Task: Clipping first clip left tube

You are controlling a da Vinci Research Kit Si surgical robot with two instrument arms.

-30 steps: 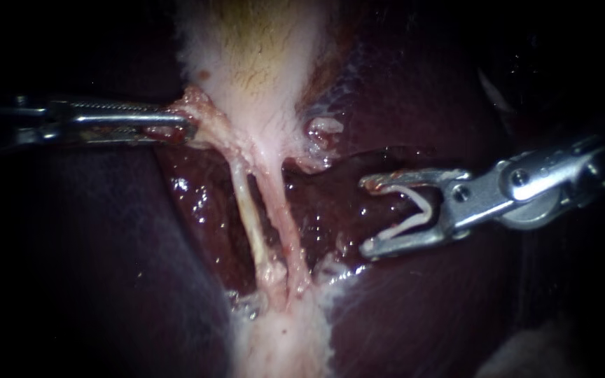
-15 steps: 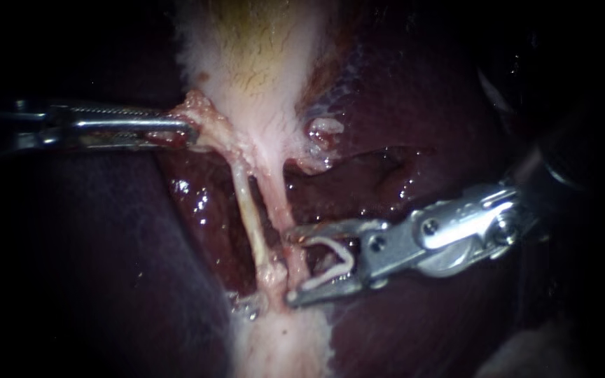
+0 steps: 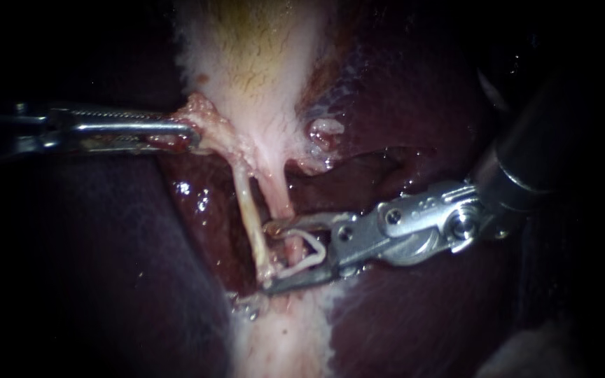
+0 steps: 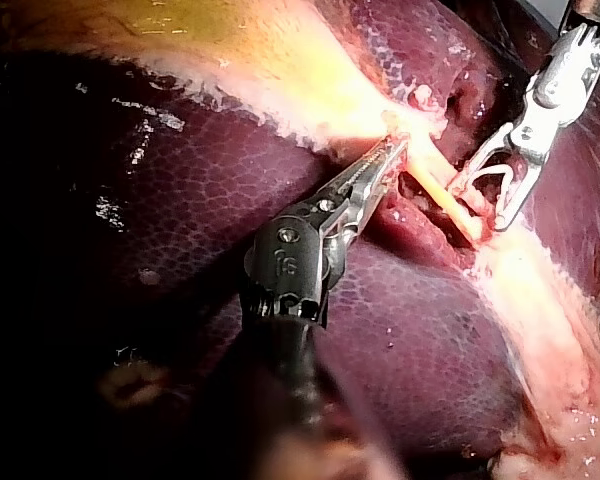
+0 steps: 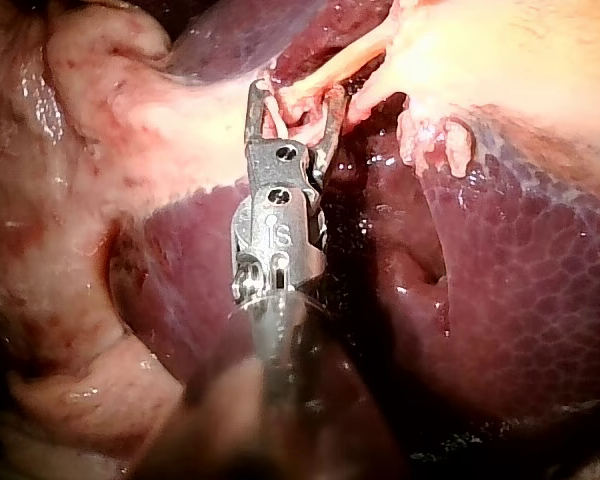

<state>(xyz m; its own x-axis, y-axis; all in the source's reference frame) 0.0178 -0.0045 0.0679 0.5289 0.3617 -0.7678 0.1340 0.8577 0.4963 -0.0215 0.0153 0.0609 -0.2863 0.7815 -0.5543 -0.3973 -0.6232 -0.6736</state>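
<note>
Clip, white, V-shaped, straddling pink stringy tube, steel right instrument

Glossy dark liver around pale gallbladder

We see the left tube as a thin, pale cream strand, stretched taut from the neck of the gallbladder downward, just beside a pinker tube. The clip, a white open V, lies with its legs astride the pinker tube, their ends near the left tube.
</note>
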